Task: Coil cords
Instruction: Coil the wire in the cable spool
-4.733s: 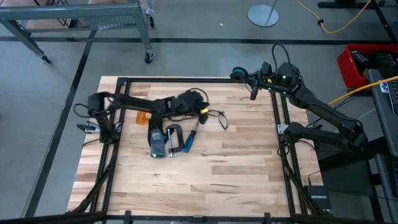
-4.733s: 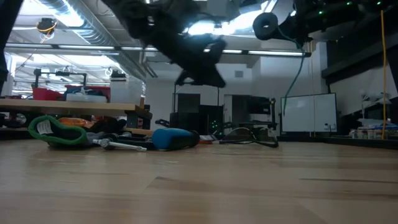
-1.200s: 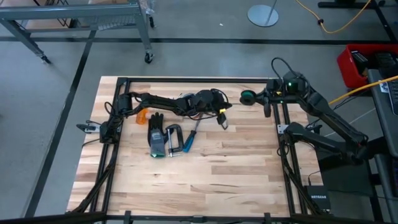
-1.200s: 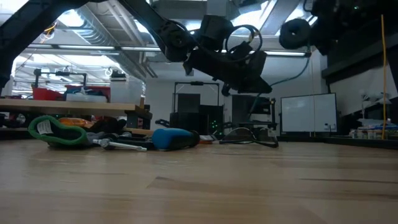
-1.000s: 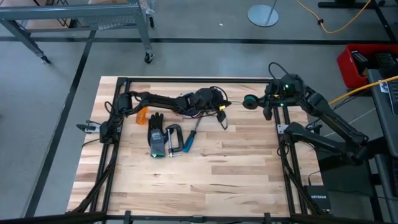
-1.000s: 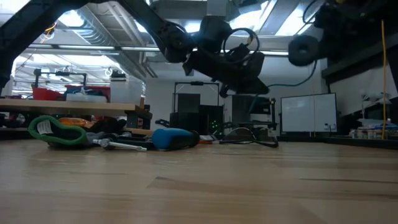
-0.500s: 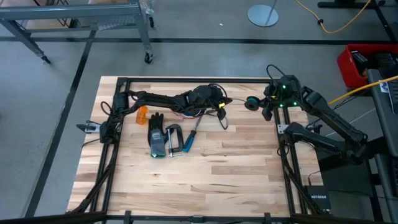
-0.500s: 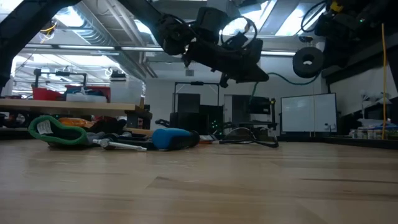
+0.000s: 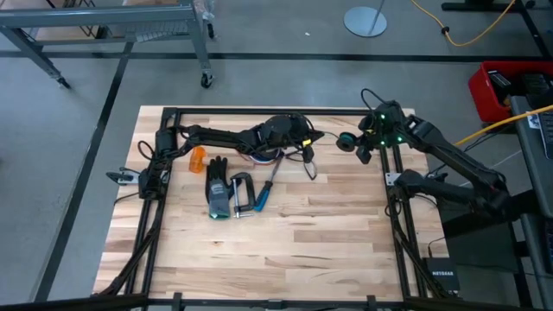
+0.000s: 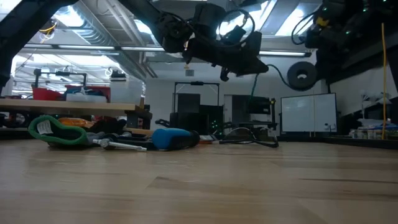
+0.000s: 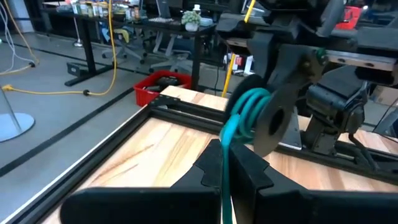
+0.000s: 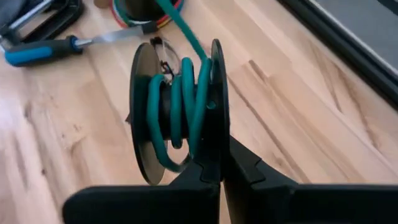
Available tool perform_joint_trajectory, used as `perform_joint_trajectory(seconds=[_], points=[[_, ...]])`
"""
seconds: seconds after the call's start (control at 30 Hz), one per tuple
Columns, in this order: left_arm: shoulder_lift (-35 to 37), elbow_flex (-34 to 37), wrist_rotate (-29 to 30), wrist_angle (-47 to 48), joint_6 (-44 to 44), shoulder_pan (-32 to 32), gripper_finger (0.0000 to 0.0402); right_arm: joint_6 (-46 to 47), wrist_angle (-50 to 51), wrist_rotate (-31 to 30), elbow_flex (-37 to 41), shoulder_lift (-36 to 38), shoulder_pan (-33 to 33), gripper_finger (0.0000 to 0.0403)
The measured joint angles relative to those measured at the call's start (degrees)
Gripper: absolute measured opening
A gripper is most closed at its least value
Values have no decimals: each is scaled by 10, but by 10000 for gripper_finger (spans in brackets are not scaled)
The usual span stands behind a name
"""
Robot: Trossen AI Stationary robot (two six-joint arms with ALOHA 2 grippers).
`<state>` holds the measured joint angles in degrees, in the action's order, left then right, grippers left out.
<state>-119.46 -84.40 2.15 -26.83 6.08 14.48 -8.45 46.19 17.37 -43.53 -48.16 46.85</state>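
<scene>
A thin teal-green cord (image 11: 227, 134) runs from my left gripper (image 11: 225, 158) to a black spool (image 12: 177, 115), where several turns are wound on the core. My left gripper (image 9: 302, 138) is over the table's far middle and is shut on the cord. My right gripper (image 12: 217, 165) is just to its right (image 9: 359, 143) and is shut on the spool (image 9: 346, 141), above the table. A black cord (image 9: 308, 166) lies loose on the wood below them and also shows in the low view (image 10: 249, 138). My left gripper pinches the teal cord (image 11: 225, 173) between its two fingers, a short way from the spool. The cord runs in a slack curve from the fingers to the spool, clear of the table. My right gripper pinches the rim of one flange (image 12: 215, 149) of the spool between its two fingers, coming from the table's right. The spool is lifted clear of the table, with its axis about level.
A black glove (image 9: 218, 186), a clamp (image 9: 244, 192), a blue-handled screwdriver (image 9: 265, 187) and an orange object (image 9: 198, 160) lie left of centre. A coloured coil (image 12: 144, 9) sits under the left arm. The near half is bare wood (image 9: 285, 250).
My right gripper has brought the spool down and a little toward the table's right. My left gripper has risen slightly, now shut on the teal cord. The cord now spans between the two grippers.
</scene>
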Motion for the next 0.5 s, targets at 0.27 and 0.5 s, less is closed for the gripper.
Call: perform_joint_trajectory(seconds=[0.27, 0.5], points=[[0, 0, 0, -16, -1, -1, 0, 5, -69, -1, 0, -39, 0, 2], [0, 0, 0, -49, 0, -1, 0, 8, -98, 2, 0, -80, 0, 2]])
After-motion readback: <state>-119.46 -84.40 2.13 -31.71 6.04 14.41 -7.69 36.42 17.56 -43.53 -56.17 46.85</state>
